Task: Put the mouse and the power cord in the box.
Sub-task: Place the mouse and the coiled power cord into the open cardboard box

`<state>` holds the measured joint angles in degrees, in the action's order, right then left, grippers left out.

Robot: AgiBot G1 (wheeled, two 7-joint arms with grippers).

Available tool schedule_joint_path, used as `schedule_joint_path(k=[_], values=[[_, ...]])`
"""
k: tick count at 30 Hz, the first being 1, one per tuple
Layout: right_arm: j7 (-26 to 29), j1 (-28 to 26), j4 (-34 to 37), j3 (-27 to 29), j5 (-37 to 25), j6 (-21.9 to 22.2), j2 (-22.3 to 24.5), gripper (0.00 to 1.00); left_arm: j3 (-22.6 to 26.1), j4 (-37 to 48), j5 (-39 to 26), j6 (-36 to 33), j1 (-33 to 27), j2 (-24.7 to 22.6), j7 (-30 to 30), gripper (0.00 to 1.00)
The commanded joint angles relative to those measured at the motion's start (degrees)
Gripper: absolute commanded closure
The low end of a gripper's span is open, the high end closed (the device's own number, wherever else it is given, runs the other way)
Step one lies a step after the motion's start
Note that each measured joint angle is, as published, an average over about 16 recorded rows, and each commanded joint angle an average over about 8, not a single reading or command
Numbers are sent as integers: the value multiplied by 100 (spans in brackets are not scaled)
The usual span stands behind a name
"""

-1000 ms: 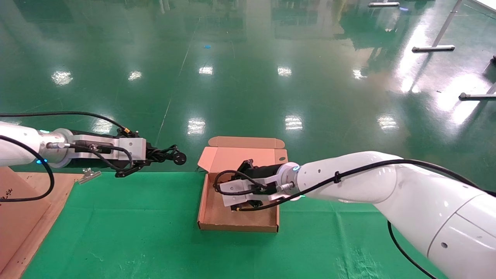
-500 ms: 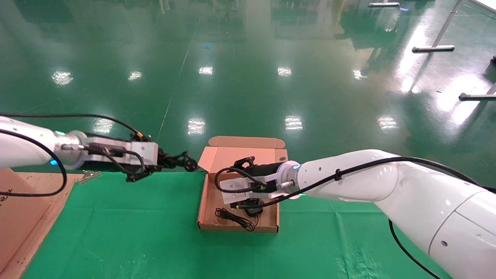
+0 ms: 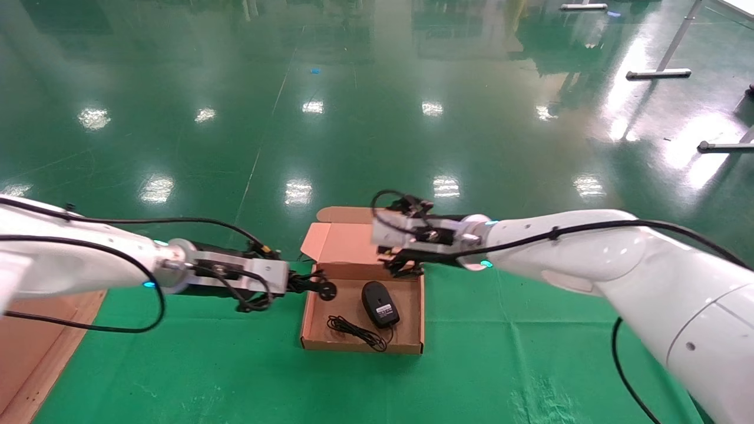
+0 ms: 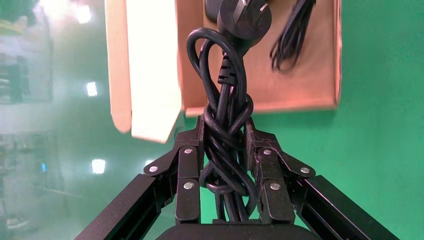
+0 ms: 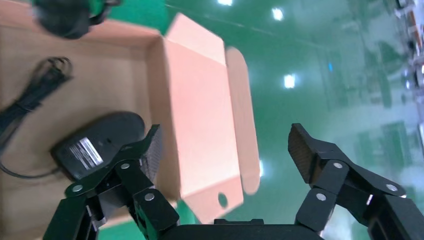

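The open tan box (image 3: 314, 330) lies on the green cloth. Inside it the black mouse (image 3: 380, 304) rests label side up, its thin cable (image 3: 355, 330) coiled beside it. My left gripper (image 3: 299, 284) is shut on the bundled black power cord (image 4: 227, 115), and the plug (image 3: 326, 290) hangs over the box's left wall. In the left wrist view the plug (image 4: 243, 17) points into the box (image 4: 310, 95). My right gripper (image 5: 227, 145) stands open and empty above the back of the box, by the raised lid (image 5: 200, 110), with the mouse (image 5: 97, 145) below it.
A wooden board (image 3: 35, 330) lies at the table's left side. The green cloth (image 3: 177, 365) ends just behind the box, with glossy green floor beyond. The lid flap carries a small round hole (image 5: 222, 200). Metal stand feet (image 3: 658, 73) sit far off at the right.
The right gripper let go of the mouse in the box, opened and rose back toward the lid. The left arm carried the power cord rightward to the box's left wall.
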<state>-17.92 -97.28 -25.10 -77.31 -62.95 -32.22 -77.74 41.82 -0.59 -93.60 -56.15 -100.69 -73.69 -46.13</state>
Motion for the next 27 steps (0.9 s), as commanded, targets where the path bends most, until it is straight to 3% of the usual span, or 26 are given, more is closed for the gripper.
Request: schedule_joint_path(k=[1,12,22,24,27], values=[[-12,-16,172,61,138,-28,18,0,-18,-12,25,107,97,-110,-27,100],[-621,-75,965,490,791,-910,253,0,-129,-739,350,722,841,-456,-33,100],[-1351,-124,1469,761,1142,-1618,530,0,234,-1603,675,1454,1486,-482,151,99],[-1475,-124,1544,799,1191,-1703,538,0,335,-1695,741,1579,1557,-481,202,86],[-1612,-127,1637,852,1260,-1797,544,0,460,-1785,821,1712,1629,-482,274,49]])
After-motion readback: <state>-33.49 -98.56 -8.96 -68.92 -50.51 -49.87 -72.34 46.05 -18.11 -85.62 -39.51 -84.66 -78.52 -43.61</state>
